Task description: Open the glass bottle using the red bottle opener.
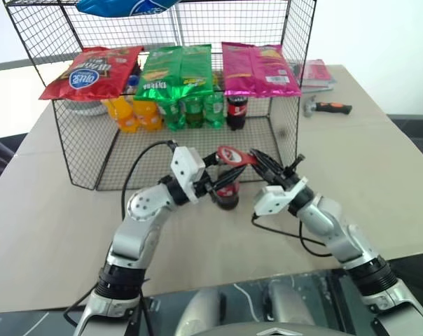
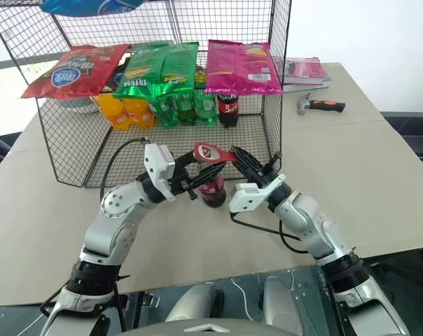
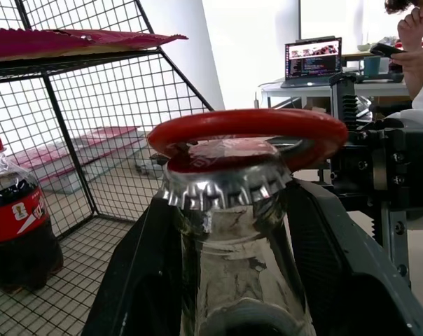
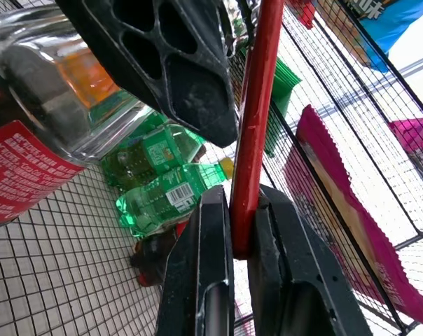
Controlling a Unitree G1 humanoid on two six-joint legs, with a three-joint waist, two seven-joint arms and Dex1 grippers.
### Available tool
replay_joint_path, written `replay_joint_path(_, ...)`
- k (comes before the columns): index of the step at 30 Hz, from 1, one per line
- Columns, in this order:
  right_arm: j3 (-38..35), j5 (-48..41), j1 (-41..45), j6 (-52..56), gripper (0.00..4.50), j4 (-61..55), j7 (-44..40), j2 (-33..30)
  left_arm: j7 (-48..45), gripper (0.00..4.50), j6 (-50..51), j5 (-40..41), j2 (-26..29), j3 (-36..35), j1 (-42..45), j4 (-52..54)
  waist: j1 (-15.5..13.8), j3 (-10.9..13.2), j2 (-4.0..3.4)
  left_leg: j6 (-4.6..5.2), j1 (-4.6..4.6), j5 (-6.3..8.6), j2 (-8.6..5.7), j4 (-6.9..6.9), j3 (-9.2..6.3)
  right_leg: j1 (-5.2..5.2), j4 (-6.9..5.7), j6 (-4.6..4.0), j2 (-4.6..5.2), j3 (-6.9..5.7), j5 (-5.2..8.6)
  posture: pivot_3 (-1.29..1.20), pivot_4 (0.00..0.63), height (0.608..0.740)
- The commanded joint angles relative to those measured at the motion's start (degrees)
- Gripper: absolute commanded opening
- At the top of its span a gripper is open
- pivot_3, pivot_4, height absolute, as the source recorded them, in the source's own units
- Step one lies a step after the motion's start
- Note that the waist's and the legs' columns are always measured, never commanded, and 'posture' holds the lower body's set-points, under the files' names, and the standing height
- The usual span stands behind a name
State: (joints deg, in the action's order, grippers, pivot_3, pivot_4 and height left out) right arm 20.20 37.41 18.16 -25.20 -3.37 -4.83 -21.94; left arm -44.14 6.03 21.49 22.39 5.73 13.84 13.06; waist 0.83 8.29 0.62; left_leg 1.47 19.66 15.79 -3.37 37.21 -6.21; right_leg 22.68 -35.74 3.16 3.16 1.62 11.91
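The glass bottle (image 1: pixel 227 197) stands on the table in front of the wire rack, with my left gripper (image 1: pixel 220 183) shut on its neck. In the left wrist view a black finger (image 3: pixel 134 280) sits on each side of the clear neck, below the crimped red crown cap (image 3: pixel 225 183). The red bottle opener (image 1: pixel 232 155) lies nearly level over the cap, and its oval loop (image 3: pixel 250 126) rests on top of the cap. My right gripper (image 1: pixel 265 165) is shut on the opener's thin handle (image 4: pixel 252 140), coming in from the right.
A wire mesh rack (image 1: pixel 85 150) stands just behind the bottle, with snack bags on top and drink bottles inside, among them a plastic cola bottle (image 1: pixel 237 108). A hammer (image 1: pixel 327 108) and books (image 1: pixel 316 71) lie at the far right. A person's hand (image 3: pixel 414 31) shows in the background.
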Motion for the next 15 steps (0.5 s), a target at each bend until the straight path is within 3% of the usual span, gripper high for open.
replay_joint_path(1, 3.9, -0.5, 1.3, -1.3, 0.00, -0.4, -4.8, 0.5, -0.2, 1.89, 5.2, -2.0, 1.2, 2.7, -2.5, -3.4, 0.0, 0.0, 0.00, 0.00, 0.00, 0.00, 0.01, -0.02, 0.00, 0.00, 0.02, 0.00, 0.00, 0.00, 0.00, 0.00, 0.150, 0.740)
replay_joint_path(9, 5.6, -7.9, 1.3, -1.0, 0.00, 0.5, -12.5, 1.7, -0.7, 1.89, 6.2, -1.5, 1.1, 2.8, -2.3, -3.4, 0.0, 0.0, -0.01, -0.01, 0.01, 0.00, 0.02, -0.12, -0.01, 0.01, 0.11, 0.00, 0.01, -0.01, 0.01, 0.00, 0.150, 0.740)
replay_joint_path(15, 6.1, -4.9, 1.3, -1.8, 0.00, 0.0, -13.7, 0.4, -1.2, 1.89, 6.9, -1.1, 1.2, 3.2, -2.5, -2.9, 0.0, 0.0, -0.07, -0.01, 0.01, 0.01, 0.03, -0.15, -0.01, 0.01, 0.15, 0.01, 0.01, -0.01, 0.01, 0.00, 0.150, 0.740)
